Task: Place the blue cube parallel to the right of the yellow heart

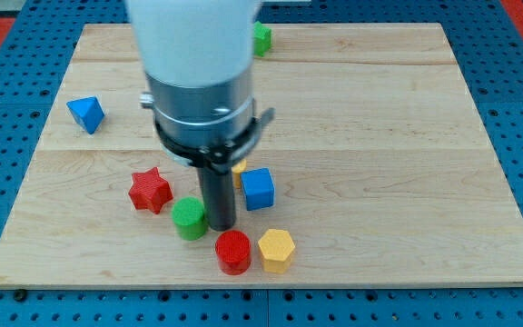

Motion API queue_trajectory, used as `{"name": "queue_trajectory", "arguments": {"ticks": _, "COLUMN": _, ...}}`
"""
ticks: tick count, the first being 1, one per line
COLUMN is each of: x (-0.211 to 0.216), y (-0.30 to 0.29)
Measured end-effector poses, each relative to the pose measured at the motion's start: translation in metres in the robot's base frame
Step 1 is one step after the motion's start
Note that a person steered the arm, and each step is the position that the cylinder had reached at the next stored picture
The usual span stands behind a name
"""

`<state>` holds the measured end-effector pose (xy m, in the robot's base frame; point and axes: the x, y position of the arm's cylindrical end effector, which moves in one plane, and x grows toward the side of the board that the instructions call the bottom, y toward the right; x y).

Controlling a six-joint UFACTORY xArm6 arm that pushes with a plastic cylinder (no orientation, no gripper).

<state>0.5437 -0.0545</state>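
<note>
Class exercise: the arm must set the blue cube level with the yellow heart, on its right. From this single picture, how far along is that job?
Done: the blue cube already sits just right of a yellow piece peeking from behind the rod, presumably the heart, though slightly lower. In hand: my tip rests left of the cube, beside the green cylinder, not clearly touching the cube. Left: a small nudge toward the view's top; mostly hidden, the heart leaves alignment uncertain.

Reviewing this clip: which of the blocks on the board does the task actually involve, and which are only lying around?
Involved:
- blue cube, just to the view's right of my tip
- yellow block behind the rod, mostly hidden; shape cannot be told, perhaps the heart

Lying about:
- red star
- green cylinder
- red cylinder
- yellow hexagon
- blue triangular block
- green block
</note>
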Motion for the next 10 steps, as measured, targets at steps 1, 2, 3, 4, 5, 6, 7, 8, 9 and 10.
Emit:
{"name": "queue_trajectory", "arguments": {"ticks": 1, "x": -0.026, "y": 0.0}}
{"name": "queue_trajectory", "arguments": {"ticks": 2, "x": -0.038, "y": 0.029}}
{"name": "queue_trajectory", "arguments": {"ticks": 3, "x": -0.025, "y": 0.04}}
{"name": "queue_trajectory", "arguments": {"ticks": 4, "x": -0.017, "y": 0.066}}
{"name": "queue_trajectory", "arguments": {"ticks": 5, "x": -0.017, "y": 0.099}}
{"name": "queue_trajectory", "arguments": {"ticks": 6, "x": 0.012, "y": 0.122}}
{"name": "queue_trajectory", "arguments": {"ticks": 7, "x": 0.024, "y": 0.136}}
{"name": "queue_trajectory", "arguments": {"ticks": 8, "x": 0.007, "y": 0.136}}
{"name": "queue_trajectory", "arguments": {"ticks": 9, "x": -0.02, "y": 0.136}}
{"name": "queue_trajectory", "arguments": {"ticks": 10, "x": -0.047, "y": 0.128}}
